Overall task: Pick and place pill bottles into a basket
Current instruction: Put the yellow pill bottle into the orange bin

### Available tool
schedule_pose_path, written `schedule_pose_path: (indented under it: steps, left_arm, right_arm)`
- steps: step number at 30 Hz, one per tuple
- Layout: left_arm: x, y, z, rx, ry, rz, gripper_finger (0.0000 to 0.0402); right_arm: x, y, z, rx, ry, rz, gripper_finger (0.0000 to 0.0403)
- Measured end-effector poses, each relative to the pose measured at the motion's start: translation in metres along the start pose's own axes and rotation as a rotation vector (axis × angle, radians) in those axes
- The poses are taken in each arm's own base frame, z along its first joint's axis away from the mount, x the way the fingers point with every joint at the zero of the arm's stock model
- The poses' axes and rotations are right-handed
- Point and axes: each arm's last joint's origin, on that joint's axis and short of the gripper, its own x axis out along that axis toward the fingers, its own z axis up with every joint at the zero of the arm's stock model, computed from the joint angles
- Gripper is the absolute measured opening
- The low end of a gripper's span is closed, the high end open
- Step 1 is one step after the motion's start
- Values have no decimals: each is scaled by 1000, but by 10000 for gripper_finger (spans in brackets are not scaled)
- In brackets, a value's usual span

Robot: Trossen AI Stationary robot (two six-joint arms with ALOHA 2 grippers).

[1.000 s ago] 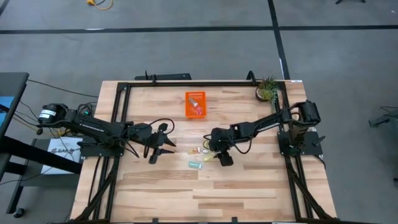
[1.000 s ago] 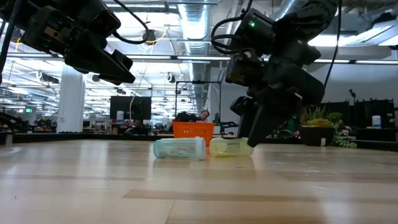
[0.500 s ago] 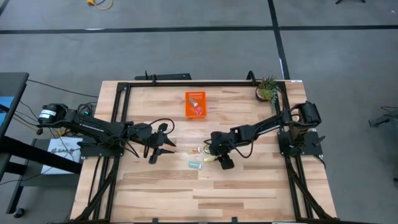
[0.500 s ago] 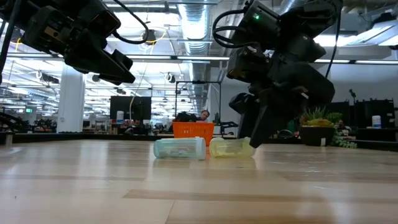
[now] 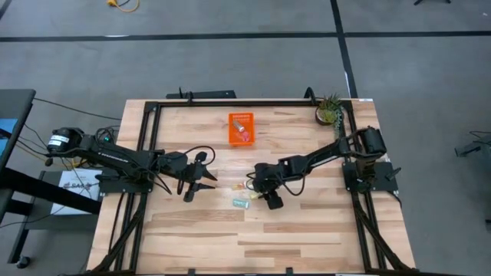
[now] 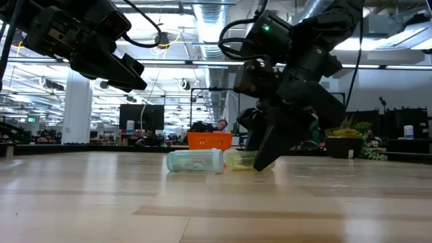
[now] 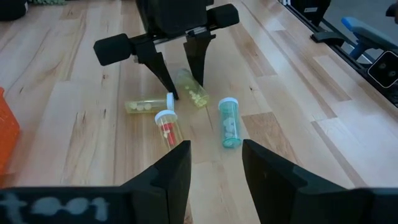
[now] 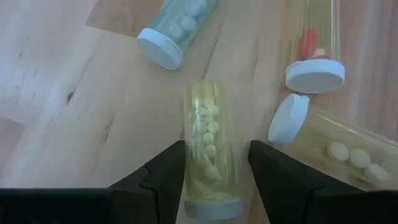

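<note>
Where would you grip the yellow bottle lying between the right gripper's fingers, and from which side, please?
Probably mid-body, from straight above. The yellow bottle lies flat on the table, and the right gripper, open, already straddles its long axis. Two capped bottles crowd one side, so gripping nearer the cap end looks riskier.

Light wooden table (image 5: 199,230), small green potted plant (image 5: 329,108) at its far right corner

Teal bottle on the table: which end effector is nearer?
Right. The right end effector is down just beside the teal bottle, straddling a yellow bottle. The left end effector waits farther off, past the cluster.
</note>
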Motion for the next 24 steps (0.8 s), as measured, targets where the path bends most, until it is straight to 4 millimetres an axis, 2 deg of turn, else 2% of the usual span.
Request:
schedule_pose_path:
  steps: [13, 18, 24]
  left_arm:
    - [0, 0, 0, -1, 1, -1, 135]
    - [0, 0, 0, -1, 1, -1, 135]
    - [0, 0, 0, -1, 1, -1, 135]
  right_arm:
    - [-11, -1, 13, 13, 50, 7, 135]
    - [-18, 0, 18, 30, 135, 25, 120]
    - [-29, 0, 28, 45, 216, 41, 121]
